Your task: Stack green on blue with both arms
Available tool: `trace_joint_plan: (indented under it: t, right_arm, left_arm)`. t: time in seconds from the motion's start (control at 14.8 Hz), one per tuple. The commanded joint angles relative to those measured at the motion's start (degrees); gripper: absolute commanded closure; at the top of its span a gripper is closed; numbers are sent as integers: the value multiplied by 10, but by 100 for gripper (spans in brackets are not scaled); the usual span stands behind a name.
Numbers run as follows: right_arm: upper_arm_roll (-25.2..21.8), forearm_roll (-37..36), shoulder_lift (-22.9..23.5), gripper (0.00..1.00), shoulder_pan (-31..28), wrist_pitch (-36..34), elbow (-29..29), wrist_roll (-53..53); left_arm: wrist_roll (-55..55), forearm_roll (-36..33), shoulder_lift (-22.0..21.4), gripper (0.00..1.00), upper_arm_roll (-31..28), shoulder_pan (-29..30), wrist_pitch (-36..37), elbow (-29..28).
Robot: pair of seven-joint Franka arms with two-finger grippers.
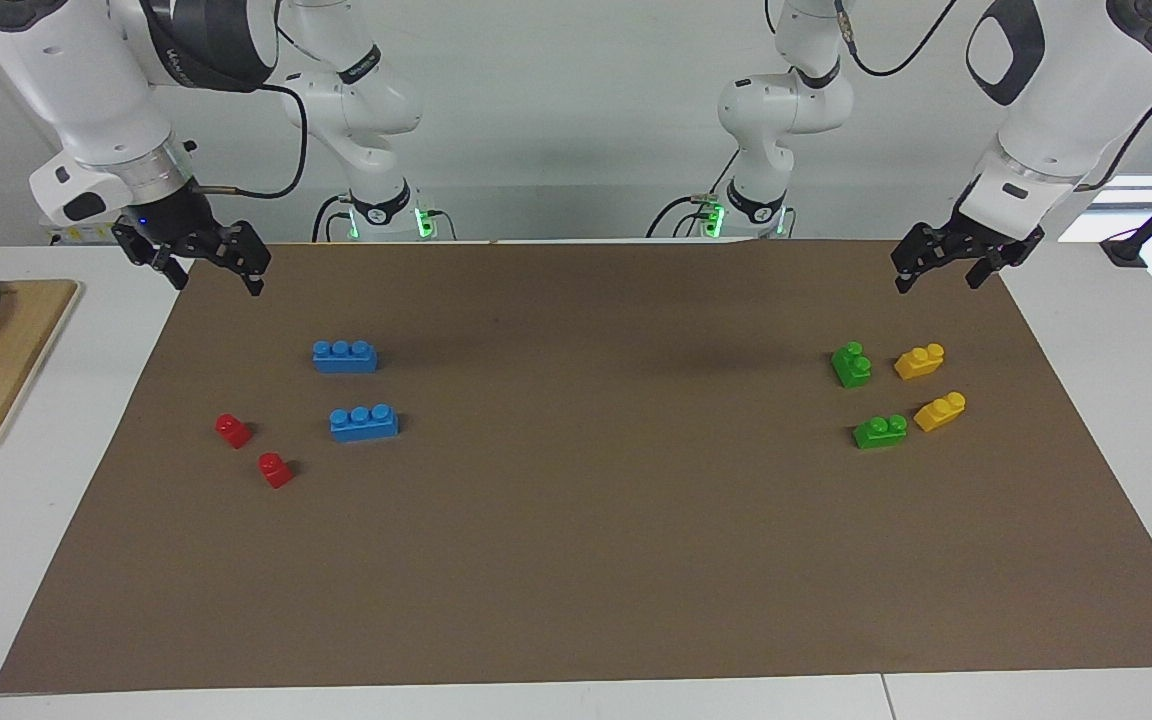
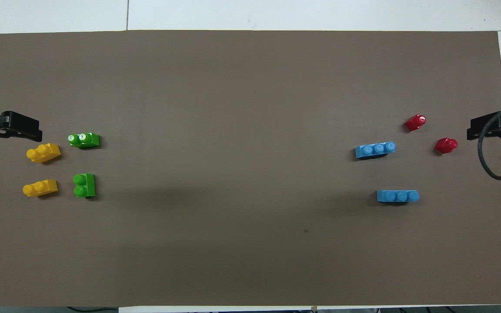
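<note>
two red bricks lie farthest from the robots, beside two blue bricks at the right arm's end. right gripper hangs spread above the mat's edge. green bricks and yellow bricks sit under the left gripper, fingers apart, holding nothing.

On brown paper mat: two green two-stud plastic bricks toward left arm's end, one nearer the robots. Two yellow two-stud plastic bricks beside them, closer to the mat's edge. Toward right arm's end: two blue three-stud plastic bricks, two red one-stud plastic bricks beside them, farther from the robots.
</note>
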State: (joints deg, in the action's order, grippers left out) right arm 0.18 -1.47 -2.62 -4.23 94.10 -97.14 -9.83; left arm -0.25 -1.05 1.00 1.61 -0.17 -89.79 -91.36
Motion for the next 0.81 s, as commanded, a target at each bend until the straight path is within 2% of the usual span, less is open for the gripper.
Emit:
trace_joint_plan:
  t: [0.0,0.27,0.4,0.74]
  right_arm:
    - [6,2,-5,0,-2,15,-11,-158]
    - [8,37,3,1,1,19,-16,-393]
    - [8,79,6,1,-5,36,-30,-496]
    - [5,170,50,1,-37,41,-35,-585]
  left_arm:
    - [0,-7,-8,0,2,5,2,-8]
    - [3,-8,-18,0,1,6,-26,-35]
    - [5,-8,-18,0,1,14,-42,-53]
    - [15,-10,-22,0,1,16,-71,-90]
